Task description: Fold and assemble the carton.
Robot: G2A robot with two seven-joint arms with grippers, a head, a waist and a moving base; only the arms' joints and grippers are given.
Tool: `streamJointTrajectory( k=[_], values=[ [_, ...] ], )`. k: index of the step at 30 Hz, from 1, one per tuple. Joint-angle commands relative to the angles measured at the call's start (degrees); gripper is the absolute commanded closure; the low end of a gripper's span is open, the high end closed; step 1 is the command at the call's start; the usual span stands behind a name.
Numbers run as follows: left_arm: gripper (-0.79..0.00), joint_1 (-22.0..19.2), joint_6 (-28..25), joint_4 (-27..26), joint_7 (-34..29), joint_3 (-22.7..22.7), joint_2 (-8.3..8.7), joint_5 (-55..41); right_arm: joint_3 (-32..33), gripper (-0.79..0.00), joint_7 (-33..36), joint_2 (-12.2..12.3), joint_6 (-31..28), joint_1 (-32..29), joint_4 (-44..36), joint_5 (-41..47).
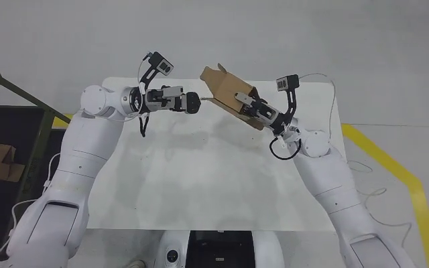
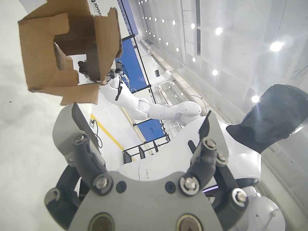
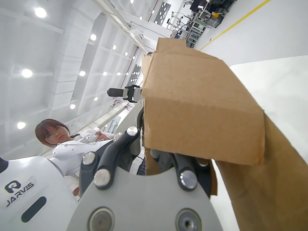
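A white rectangular table lies under both arms. The brown cardboard carton — half-formed, flaps loose — is pinched by the right gripper, one wall between its fingers, above the table. The left gripper is level, fingers spread wide and empty — the carton just beyond its fingertips.

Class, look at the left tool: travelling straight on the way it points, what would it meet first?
Probably the near flap of the brown cardboard carton, which the right tool holds above the white table. The open left tool points towards it, though depth is uncertain.
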Motion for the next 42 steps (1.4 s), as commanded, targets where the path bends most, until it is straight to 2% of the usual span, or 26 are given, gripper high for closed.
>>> streamJointTrajectory(
  k=[1, 12, 20, 26, 35, 42],
  values=[
    [-0.785, -0.2, 0.0, 0.2, 0.0, -0.1, -0.04, 0.1, -0.5, 0.0, 0.2, -0.1, 0.0, -0.2, -0.4, -0.5],
    [-0.785, -1.1, -0.1, 1.3, -0.8, 0.0, -0.2, 0.9, -2.9, 0.0, 3.1, -0.5, 0.0, -1.1, -2.6, -0.1],
    [-0.785, -0.3, -1.0, 0.9, -0.5, -1.7, 0.0, 0.1, -1.0, 0.0, 1.6, -0.3, -0.1, -1.0, -1.2, 0.3],
    [-0.785, 0.3, -1.0, 0.4, 0.2, -3.1, 0.31, 0.7, -0.6, 0.0, 4.8, 0.0, 0.0, -1.0, -1.9, 0.8],
    [-0.785, -0.4, -1.0, -0.8, 0.8, -1.9, 0.03, 2.5, -2.1, 0.0, 6.3, -0.3, 0.1, -1.1, -2.3, 0.9],
    [-0.785, -1.1, -0.7, -0.4, 0.3, -0.6, -0.26, 3.5, -1.5, 0.0, 3.5, -0.4, 0.1, -0.5, -1.6, 0.6]
  ],
)
